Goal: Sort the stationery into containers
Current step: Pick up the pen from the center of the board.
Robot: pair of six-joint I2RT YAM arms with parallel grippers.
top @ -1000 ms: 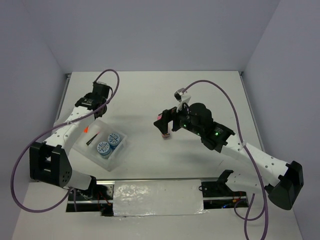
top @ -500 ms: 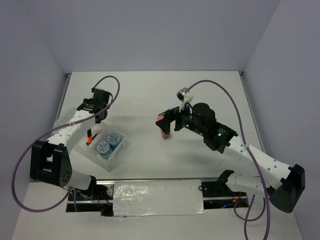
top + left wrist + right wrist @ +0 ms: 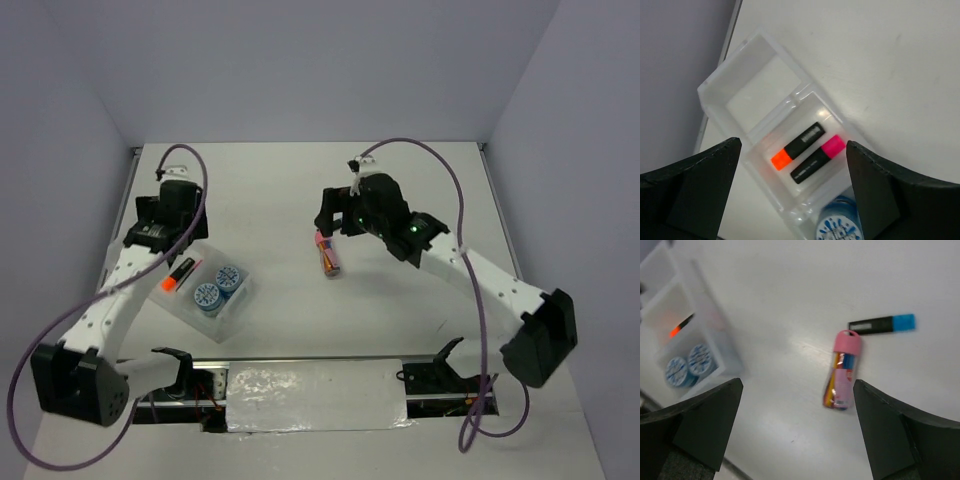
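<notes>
While the left gripper (image 3: 792, 144) and the right gripper (image 3: 798, 384) hang with jaws wide apart and empty, the orange-capped marker (image 3: 798, 144) and pink-capped marker (image 3: 818, 158) lie side by side in the middle tray (image 3: 765, 142), and the pink-topped stick (image 3: 842, 371) lies on the table (image 3: 790, 290) just beside the blue-capped marker (image 3: 882, 324).

Shown between the fingers of the black left gripper (image 3: 792, 144): translucent white trays (image 3: 730, 90), an orange-capped black marker (image 3: 798, 146), a pink-capped black marker (image 3: 818, 159), and a blue, white-patterned roll (image 3: 840, 230). Shown between the fingers of the right gripper (image 3: 797, 384): a blue-capped black marker (image 3: 882, 324) and a pink-topped stick (image 3: 842, 371), multicoloured below.
</notes>
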